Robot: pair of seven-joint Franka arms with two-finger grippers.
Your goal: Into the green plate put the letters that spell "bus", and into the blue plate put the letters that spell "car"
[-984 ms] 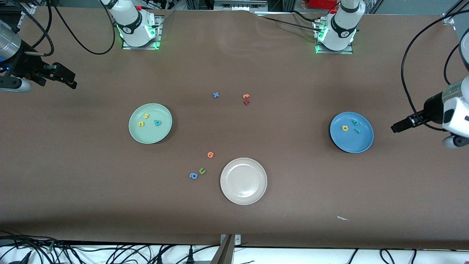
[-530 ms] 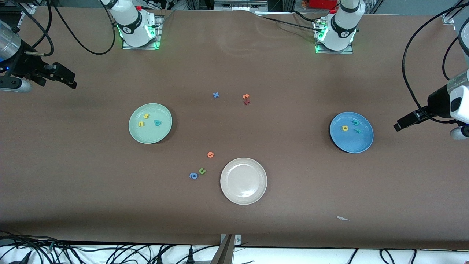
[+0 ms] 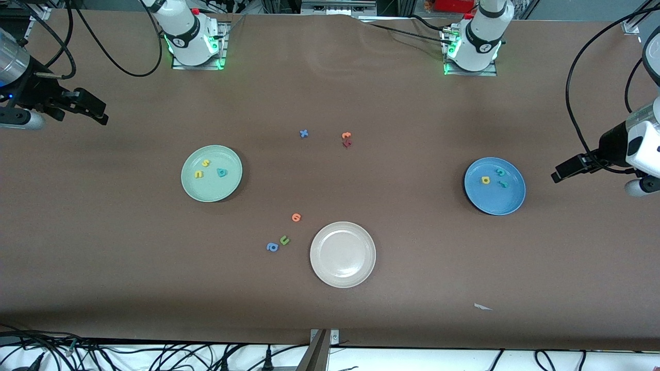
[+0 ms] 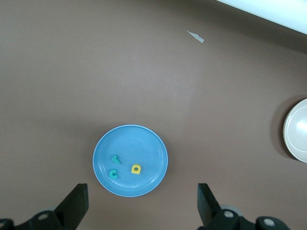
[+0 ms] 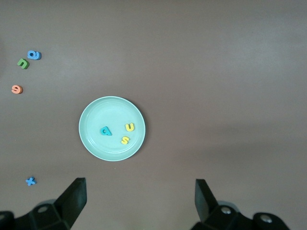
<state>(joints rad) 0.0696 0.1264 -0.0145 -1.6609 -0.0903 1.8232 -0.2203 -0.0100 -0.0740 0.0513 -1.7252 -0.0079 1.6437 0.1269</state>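
The green plate [image 3: 211, 173] lies on the worktop [image 3: 330, 103] toward the right arm's end. In it are the letters that spell "bus": the yellow s [image 3: 205, 163] at about 11 o'clock, the yellow u [image 3: 199, 174] at 9 o'clock and the teal-blue b [image 3: 221, 172] at 3 o'clock. The blue plate [image 3: 495, 186] lies toward the left arm's end and holds the letters that spell "car": the teal c [image 3: 499, 171] at 12 o'clock, the yellow a [image 3: 485, 180] at 10 o'clock and the teal-green r [image 3: 503, 184] just beside the middle.

The left claw [image 3: 564, 172] hangs over bare worktop, off the blue plate's 3 o'clock edge, its fingers [image 4: 76, 206] spread wide and holding nothing. The right claw [image 3: 95, 107] waits over bare worktop near its own end, fingers [image 5: 74, 199] likewise apart (nothing between them).

Between the two plates, nearer the front camera, sits a beige-white plate [image 3: 343, 254]; off its 9 to 10 o'clock side lie a blue a [image 3: 272, 247], an olive-green u [image 3: 284, 240] and an orange letter [image 3: 296, 217].
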